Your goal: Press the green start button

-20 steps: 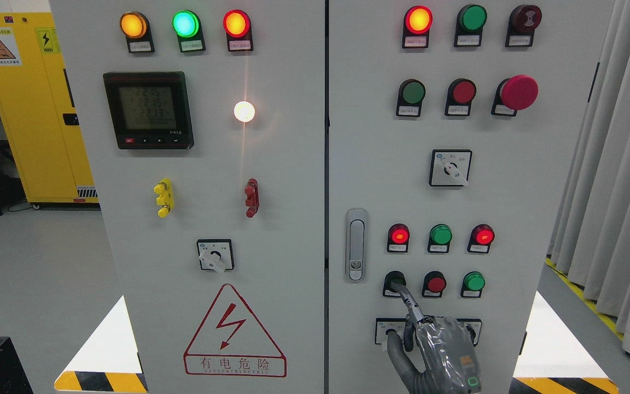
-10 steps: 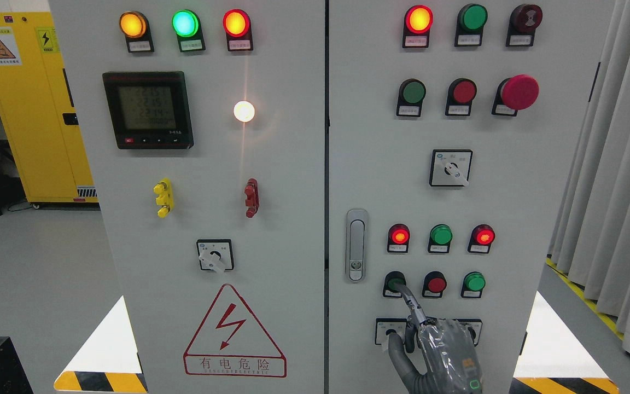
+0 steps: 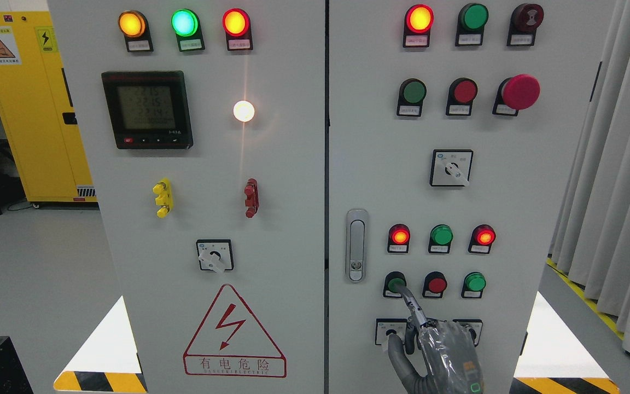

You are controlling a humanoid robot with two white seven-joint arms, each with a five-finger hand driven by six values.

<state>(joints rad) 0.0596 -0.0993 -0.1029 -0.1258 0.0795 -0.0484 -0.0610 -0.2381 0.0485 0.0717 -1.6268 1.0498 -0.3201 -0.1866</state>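
Note:
On the right cabinet door (image 3: 512, 180), the lower row of push buttons starts with a green button (image 3: 395, 284) in a black collar, followed by a red one (image 3: 436, 284) and another green one (image 3: 474, 282). My right hand (image 3: 414, 320), grey and wrapped in clear film, rises from the bottom edge. Its index finger (image 3: 406, 298) is stretched out, with the tip at the lower right rim of the leftmost green button. The other fingers are curled and hold nothing. The hand hides part of the selector switches (image 3: 389, 330) below. The left arm is out of sight.
Above the button row sit red, green and red lamps (image 3: 441, 235), and left of it a door latch (image 3: 355, 245). Higher up are a rotary switch (image 3: 451, 168) and a red mushroom stop (image 3: 519, 92). Grey curtains (image 3: 616, 191) hang at the right, and a yellow cabinet (image 3: 30, 109) stands at the far left.
The index fingertip has slid slightly down and right off the leftmost green button, so more of its green face shows. The hand has sunk a little.

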